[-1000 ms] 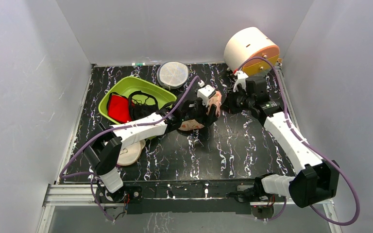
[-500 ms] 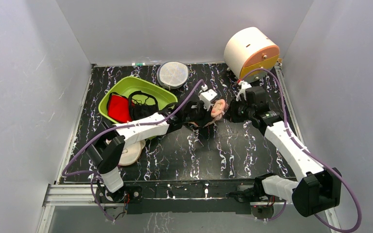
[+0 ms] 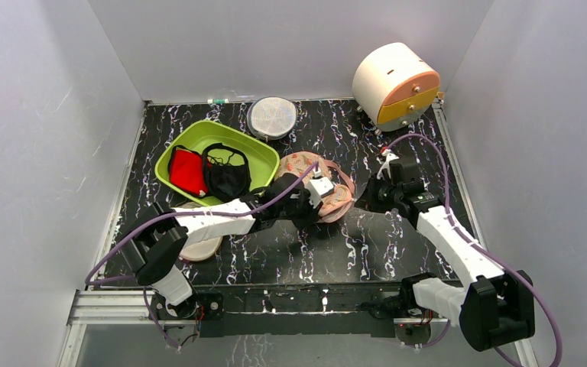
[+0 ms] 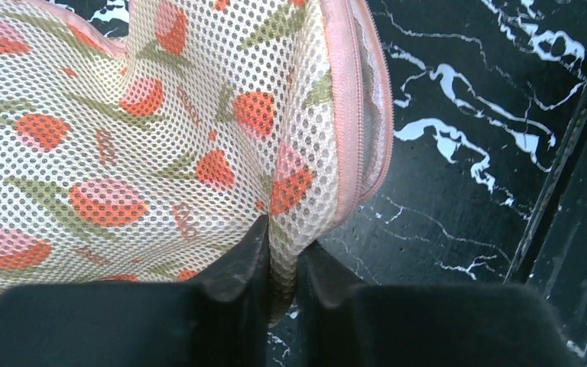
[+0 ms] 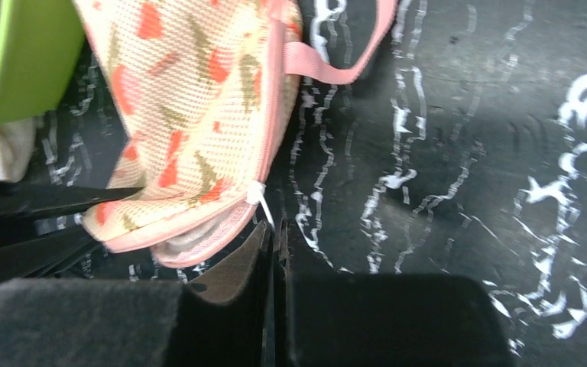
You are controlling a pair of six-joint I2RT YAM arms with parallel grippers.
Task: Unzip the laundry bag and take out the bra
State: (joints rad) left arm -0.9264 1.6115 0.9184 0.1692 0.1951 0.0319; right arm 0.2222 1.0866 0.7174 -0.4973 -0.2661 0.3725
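Peach mesh of the laundry bag (image 4: 160, 138) sits clamped in the left gripper (image 4: 281, 267), its length stretching ahead, while the right gripper (image 5: 275, 245), just past its end, pinches the white zip pull (image 5: 260, 202); no bra shows.

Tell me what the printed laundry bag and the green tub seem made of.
Laundry bag: soft matte mesh fabric; the holed weave shows, and it puckers where the left gripper pinches it. Pink woven-looking tape edges the zip. Green tub: probably moulded plastic, smooth, uniform colour, rounded rim.
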